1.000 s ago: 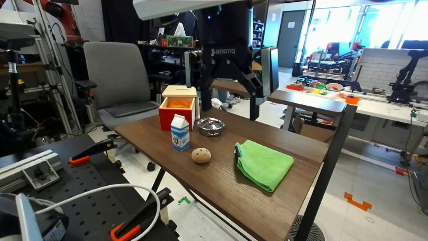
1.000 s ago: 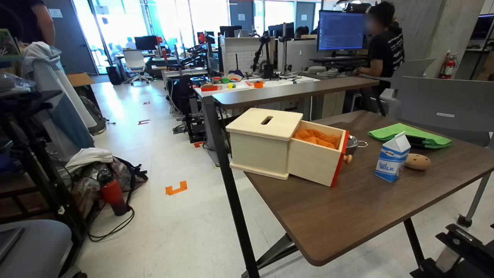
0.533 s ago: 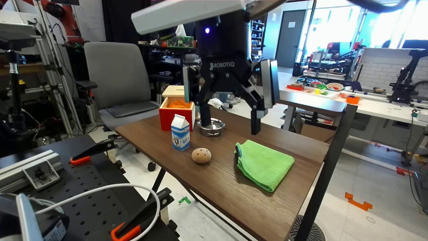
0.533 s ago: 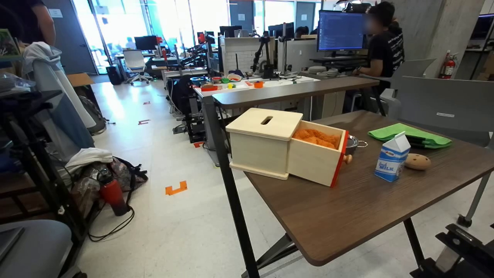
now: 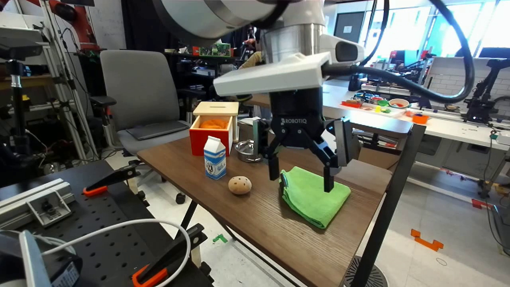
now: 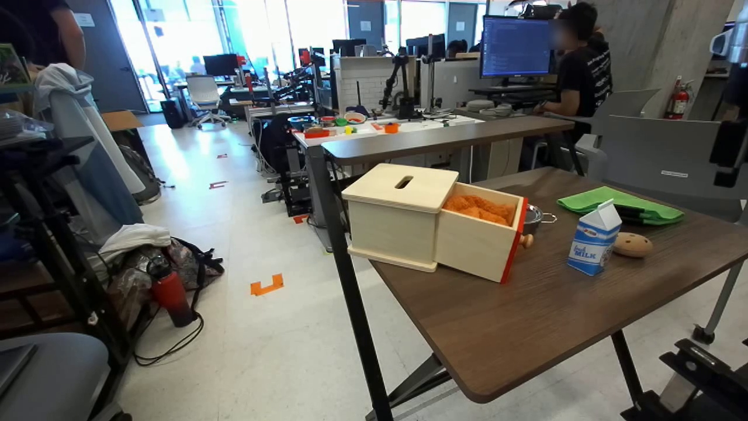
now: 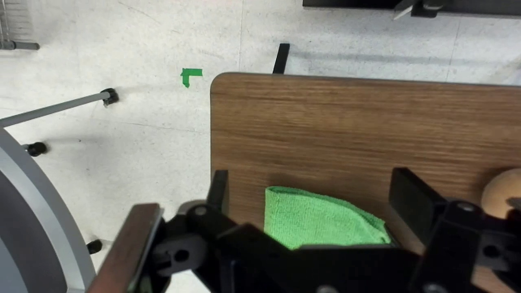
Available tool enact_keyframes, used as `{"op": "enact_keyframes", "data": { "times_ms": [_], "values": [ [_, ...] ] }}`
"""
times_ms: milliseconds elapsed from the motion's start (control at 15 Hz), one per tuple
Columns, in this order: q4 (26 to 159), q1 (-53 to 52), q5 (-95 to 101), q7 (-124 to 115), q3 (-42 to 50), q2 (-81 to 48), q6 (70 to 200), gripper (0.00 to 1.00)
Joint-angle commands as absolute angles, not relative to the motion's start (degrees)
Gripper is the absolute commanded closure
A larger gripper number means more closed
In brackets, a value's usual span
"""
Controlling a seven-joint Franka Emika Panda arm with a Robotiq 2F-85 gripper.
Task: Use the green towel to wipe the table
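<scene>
In an exterior view, over the brown table [image 5: 259,217] hangs the gripper [image 5: 301,184], jaws spread wide, toward eleven o'clock from the folded green towel [image 5: 312,204], which lies on that table with the spotted potato [image 5: 240,185] at nine o'clock from it.
</scene>
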State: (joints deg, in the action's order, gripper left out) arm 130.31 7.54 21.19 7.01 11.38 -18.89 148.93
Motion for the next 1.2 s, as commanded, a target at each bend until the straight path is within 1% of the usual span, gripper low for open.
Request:
{"op": "enact_keyframes", "data": {
  "times_ms": [0, 200, 267, 467, 800, 1000, 1133],
  "values": [
    [119.31, 6.20, 19.52, 2.46, 11.12, -29.10, 147.89, 0.00],
    [111.58, 5.23, 17.86, 0.11, 10.57, -34.61, 145.00, 0.00],
    [117.46, 5.51, 19.33, 1.44, 11.25, -31.00, 148.04, 0.00],
    [112.99, 4.89, 18.32, 0.61, 11.04, -34.44, 147.02, 0.00],
    [112.24, 4.86, 18.40, 0.74, 11.07, -35.04, 146.19, 0.00],
    [111.58, 6.33, 14.73, 1.08, 9.25, -34.40, 144.59, 0.00],
    [111.56, 8.48, 10.75, 3.90, 7.01, -33.86, 145.70, 0.00]
  ]
}}
